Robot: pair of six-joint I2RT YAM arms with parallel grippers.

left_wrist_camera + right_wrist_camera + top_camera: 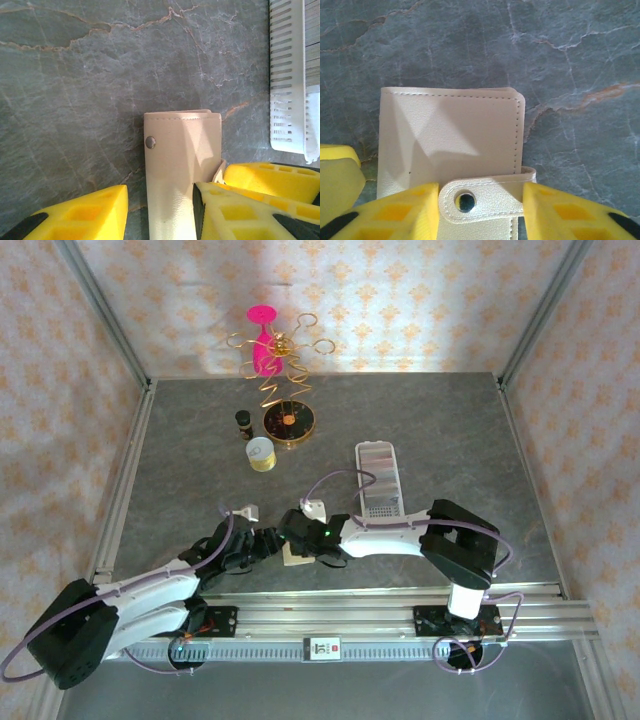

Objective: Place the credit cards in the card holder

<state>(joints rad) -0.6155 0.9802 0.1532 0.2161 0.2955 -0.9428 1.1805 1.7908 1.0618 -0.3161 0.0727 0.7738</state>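
Observation:
The card holder, a beige snap-tab wallet (295, 556), lies near the table's front edge, between both arms. My left gripper (268, 540) (160, 189) straddles the wallet (182, 160): its right finger touches one edge and bare table shows beside its left finger. My right gripper (306, 538) (480, 189) has its fingers against both ends of the wallet's snap tab (485, 200). The credit cards are hidden. A long white tray lies right of the wallet; grey stripes fill its far part, and I cannot tell what they are.
At the back stand a gold wire stand with a pink piece (265, 340), a round dark disc (289, 421), a small dark bottle (243, 421) and a gold tin (261, 453). An aluminium rail (400, 595) runs along the near edge. Patterned walls close in the table.

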